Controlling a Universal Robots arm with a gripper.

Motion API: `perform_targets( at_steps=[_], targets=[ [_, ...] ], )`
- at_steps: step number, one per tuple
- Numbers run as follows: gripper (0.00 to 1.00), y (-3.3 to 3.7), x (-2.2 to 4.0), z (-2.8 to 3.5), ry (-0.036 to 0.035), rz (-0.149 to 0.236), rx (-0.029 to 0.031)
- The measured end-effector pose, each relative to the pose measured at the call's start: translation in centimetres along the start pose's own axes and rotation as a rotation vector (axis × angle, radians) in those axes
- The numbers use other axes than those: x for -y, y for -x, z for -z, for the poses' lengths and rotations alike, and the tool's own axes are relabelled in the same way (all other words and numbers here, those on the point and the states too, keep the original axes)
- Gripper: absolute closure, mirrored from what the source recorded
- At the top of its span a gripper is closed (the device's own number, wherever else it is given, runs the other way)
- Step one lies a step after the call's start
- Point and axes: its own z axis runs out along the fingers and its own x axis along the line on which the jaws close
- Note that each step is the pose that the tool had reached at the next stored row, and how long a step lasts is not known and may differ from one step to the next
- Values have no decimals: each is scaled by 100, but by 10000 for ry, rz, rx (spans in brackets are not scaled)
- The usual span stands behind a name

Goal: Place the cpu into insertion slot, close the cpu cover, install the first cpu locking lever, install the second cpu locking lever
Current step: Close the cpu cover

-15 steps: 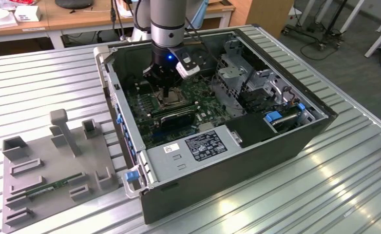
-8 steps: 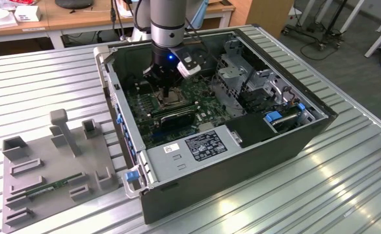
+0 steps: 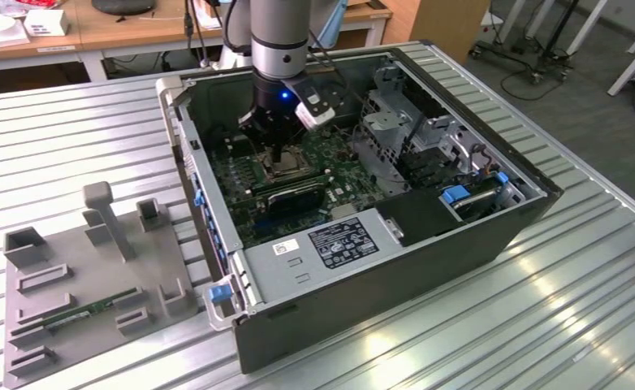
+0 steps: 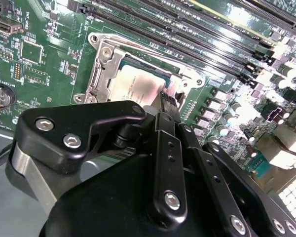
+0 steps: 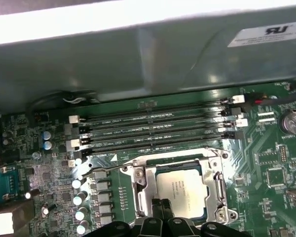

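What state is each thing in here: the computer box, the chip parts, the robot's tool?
Dark computer case: open, lying on its side.
Silvery-grey square cpu: seated in the insertion slot.
Silvery metal cpu cover frame: down flat over the cpu.
Black tool: shut, tips at the cpu cover's edge.
Long green memory stick: lying in the grey tray, outside the case.

In the second wrist view the gripper (image 4: 168,100) hides part of the cpu (image 4: 135,86) and cpu cover (image 4: 101,64) from us, and in the exterior view the arm (image 3: 279,32) is cut off at twelve o'clock and the insertion slot (image 3: 288,168) looks too small to judge.
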Motion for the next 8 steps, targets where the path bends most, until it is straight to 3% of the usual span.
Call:
perform_targets(
  at_steps=[3,8],
  targets=[
    [89,0,0,0,1,416,-6],
    [89,-20,2,-12,4,690,-10]
  ],
)
